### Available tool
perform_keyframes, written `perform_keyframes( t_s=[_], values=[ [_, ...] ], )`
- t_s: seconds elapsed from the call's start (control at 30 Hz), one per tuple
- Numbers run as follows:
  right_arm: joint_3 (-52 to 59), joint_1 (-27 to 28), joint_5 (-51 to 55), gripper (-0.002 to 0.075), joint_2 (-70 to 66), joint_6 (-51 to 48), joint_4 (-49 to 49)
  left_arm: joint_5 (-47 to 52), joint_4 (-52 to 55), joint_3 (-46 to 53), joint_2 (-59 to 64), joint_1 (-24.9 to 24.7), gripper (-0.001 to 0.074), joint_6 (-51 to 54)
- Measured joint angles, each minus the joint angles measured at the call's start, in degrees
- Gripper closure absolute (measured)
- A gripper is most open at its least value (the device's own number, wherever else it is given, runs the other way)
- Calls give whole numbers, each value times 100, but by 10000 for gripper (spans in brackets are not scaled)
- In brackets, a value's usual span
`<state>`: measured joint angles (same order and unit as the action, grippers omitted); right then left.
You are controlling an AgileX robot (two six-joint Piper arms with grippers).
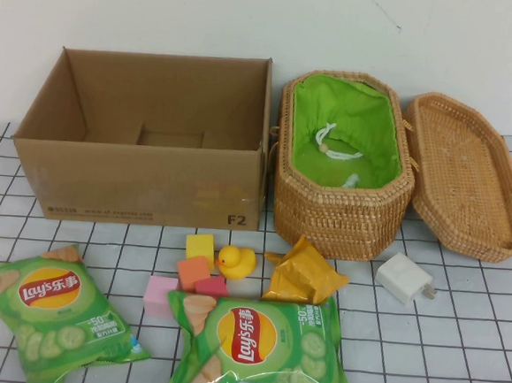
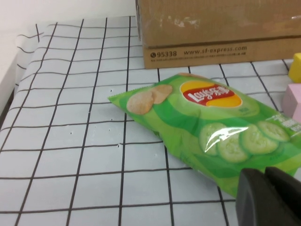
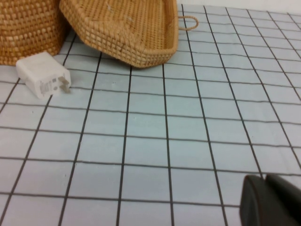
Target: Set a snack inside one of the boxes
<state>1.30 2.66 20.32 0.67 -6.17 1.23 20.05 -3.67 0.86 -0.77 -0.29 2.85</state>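
Two green Lay's chip bags lie at the table's front: one at the front left, one at the front middle. A small yellow snack packet lies before the wicker basket, which is open and lined in green. An open cardboard box stands at the back left. Neither arm shows in the high view. My left gripper is shut and empty, well above the table in front of the left chip bag. My right gripper is shut and empty over bare table.
The basket's wicker lid leans against the basket at the right. A white charger lies before it, also in the right wrist view. A yellow duck and yellow, orange and pink blocks lie between the bags and the cardboard box.
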Motion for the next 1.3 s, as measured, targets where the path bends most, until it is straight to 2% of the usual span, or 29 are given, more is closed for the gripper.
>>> perform_keyframes(
  t_s=[0.17, 0.43, 0.57, 0.7, 0.9, 0.97, 1.03, 1.17, 1.3],
  values=[
    [37, 0, -641, 727, 0, 0, 0, -568, -183, 63, 0, 0, 737, 10],
    [37, 0, -3590, 727, 0, 88, 0, -3003, -225, 63, 0, 0, 737, 10],
    [37, 0, -4677, 727, 0, 285, -45, -4120, -225, 63, 0, 0, 737, 10],
    [37, 0, -5129, 727, 0, 308, -70, -4893, -225, 63, 0, 0, 737, 10],
    [37, 0, -5165, 727, 13, 296, -78, -5501, -225, 63, 0, 0, 737, -139],
    [-26, 0, -5011, 727, 13, 200, -51, -5441, -190, 48, 0, 0, 736, -195],
    [-269, 0, -4573, 727, 13, 95, -48, -4973, -69, -170, 0, 0, 736, -285],
    [-992, 0, -3381, 727, 13, -114, -26, -3054, 87, -1328, 49, 0, 736, -134],
    [-1665, 0, -2182, 727, -115, -394, -26, -1287, 150, -2429, 668, 0, 736, -39]
  ],
)
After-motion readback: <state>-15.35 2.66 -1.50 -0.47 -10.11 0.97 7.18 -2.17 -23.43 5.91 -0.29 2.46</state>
